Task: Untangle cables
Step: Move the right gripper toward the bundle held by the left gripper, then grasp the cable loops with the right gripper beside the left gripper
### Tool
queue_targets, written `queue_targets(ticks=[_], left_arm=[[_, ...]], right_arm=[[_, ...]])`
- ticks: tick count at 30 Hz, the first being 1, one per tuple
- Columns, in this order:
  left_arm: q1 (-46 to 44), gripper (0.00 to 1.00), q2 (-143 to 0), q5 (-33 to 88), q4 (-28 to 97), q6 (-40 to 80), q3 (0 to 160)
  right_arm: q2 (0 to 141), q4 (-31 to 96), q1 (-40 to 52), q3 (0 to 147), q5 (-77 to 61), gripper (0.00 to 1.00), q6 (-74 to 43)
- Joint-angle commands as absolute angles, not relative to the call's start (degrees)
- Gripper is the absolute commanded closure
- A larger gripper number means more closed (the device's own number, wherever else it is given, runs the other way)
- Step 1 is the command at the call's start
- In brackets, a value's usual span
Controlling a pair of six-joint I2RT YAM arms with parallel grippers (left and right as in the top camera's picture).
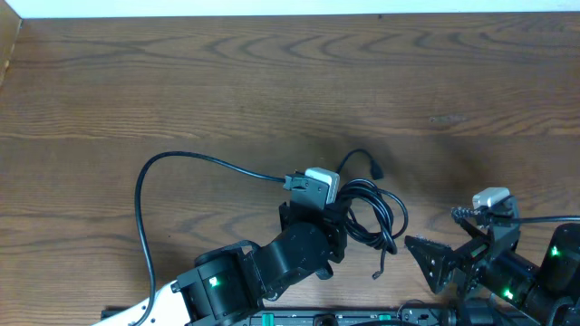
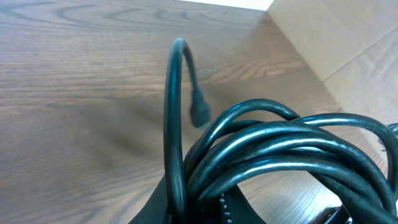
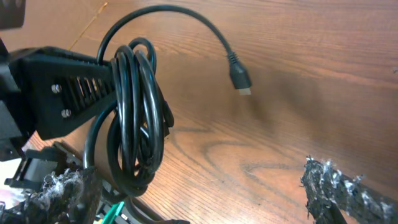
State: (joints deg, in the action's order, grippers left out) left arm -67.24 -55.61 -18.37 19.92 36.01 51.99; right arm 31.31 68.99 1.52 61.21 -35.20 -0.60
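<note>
The cables (image 1: pixel 373 215) are a coiled bundle of thin black cord at the table's lower middle. One loose end arches up to a small plug (image 1: pixel 375 168), and another end (image 1: pixel 381 270) hangs toward the front edge. My left gripper (image 1: pixel 343 217) is shut on the coil's left side. In the left wrist view the coil (image 2: pixel 280 149) fills the frame just above the fingers (image 2: pixel 211 202), and the plug (image 2: pixel 199 113) lies beyond. The right wrist view shows the left gripper (image 3: pixel 74 87) clamping the coil (image 3: pixel 134 124), with the plug (image 3: pixel 240 78) free. My right gripper (image 3: pixel 199 199) is wide open and empty, to the right of the coil (image 1: pixel 433 258).
A thicker black robot cable (image 1: pixel 138 204) loops from the left arm's wrist camera (image 1: pixel 319 184) over the left part of the table. The table's back edge meets a white wall (image 1: pixel 272 7). Bare wood (image 1: pixel 272 81) spans the far half. The arm bases sit along the front edge.
</note>
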Motion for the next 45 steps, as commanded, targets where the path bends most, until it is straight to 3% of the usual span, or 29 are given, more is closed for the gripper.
queue_targets(ticks=[1,6,16,26,32,39,45], left_arm=[[-67.33,0.93,-54.96,-18.35,18.28,37.10,52.90],[-67.33,0.93,-54.96,-14.13,16.80,35.68,52.90],[-67.77,0.93,-54.96,-11.33,17.02,36.97,52.90],[-69.91,0.93,-54.96,-5.52,15.94,27.11,52.90],[-70.11,0.93,-54.96,-6.09,18.44,16.16,52.90],[-70.11,0.93,-54.96,-16.16,20.62,10.48,52.90],[-70.11,0.93,-54.96,-15.68,18.13,4.93,52.88]], right_arm=[[31.55,69.23,1.58,62.19,-35.68,0.01,2.46],[31.55,69.01,1.58,62.19,-31.66,0.01,2.44],[31.53,70.54,1.61,62.17,-36.12,0.01,2.98],[31.53,70.15,1.58,62.17,-30.81,0.01,3.09],[31.53,70.52,1.61,62.19,-34.57,0.01,3.09],[31.53,70.08,1.61,62.19,-37.74,0.01,3.03],[31.53,69.58,1.58,62.19,-39.66,0.01,-4.82]])
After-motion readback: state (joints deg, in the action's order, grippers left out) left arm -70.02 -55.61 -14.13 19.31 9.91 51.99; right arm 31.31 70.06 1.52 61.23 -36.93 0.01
